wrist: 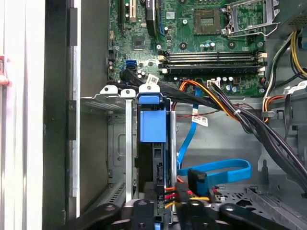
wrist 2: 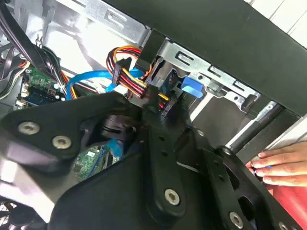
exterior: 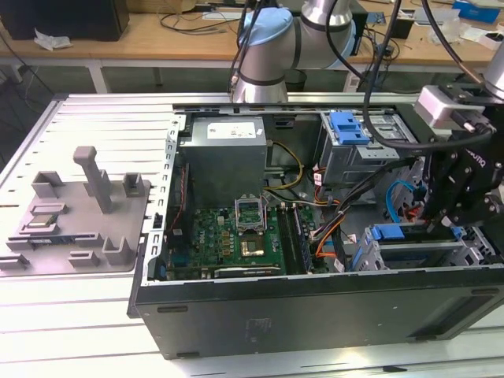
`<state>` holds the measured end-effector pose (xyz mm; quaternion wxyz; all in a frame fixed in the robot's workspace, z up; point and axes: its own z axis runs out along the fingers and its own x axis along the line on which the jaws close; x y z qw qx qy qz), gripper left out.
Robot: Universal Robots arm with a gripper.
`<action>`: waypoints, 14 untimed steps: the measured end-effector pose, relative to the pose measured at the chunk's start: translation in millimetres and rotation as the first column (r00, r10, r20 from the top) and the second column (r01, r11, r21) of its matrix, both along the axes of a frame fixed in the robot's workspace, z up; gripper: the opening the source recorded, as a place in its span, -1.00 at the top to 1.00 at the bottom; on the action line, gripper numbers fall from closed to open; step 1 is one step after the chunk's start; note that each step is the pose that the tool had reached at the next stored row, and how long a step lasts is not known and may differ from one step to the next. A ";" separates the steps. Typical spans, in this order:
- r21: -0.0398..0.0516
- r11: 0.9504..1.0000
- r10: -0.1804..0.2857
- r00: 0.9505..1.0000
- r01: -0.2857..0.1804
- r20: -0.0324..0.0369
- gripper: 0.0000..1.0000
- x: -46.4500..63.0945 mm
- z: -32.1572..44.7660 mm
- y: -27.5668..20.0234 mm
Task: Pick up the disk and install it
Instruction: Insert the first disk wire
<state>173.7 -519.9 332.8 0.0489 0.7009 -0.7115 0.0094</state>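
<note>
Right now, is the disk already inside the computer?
Looks mostly done: the disk stands edge-on in the drive cage, between blue rails. In hand: the gripper is right at the disk's end, by the coloured power wires. Left: I cannot tell whether the disk is pushed fully home.

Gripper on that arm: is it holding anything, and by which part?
It cannot be told. The gripper is at one end of the disk, which sits in the drive bay; contact is hidden.
</note>
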 end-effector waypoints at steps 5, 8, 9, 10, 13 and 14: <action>0.000 1.000 0.000 1.000 0.000 0.000 0.04 0.0 2.0 0.0; -0.001 1.000 0.000 1.000 0.000 0.000 0.04 0.0 4.0 0.0; 0.000 1.000 0.000 1.000 0.000 0.000 0.04 0.0 6.3 0.0; -0.001 1.000 0.000 1.000 0.000 0.000 0.04 0.1 8.9 0.1; 0.000 1.000 0.000 1.000 0.000 0.000 0.04 0.0 20.9 0.0; 0.000 1.000 0.000 1.000 0.000 0.000 0.04 0.0 25.5 0.0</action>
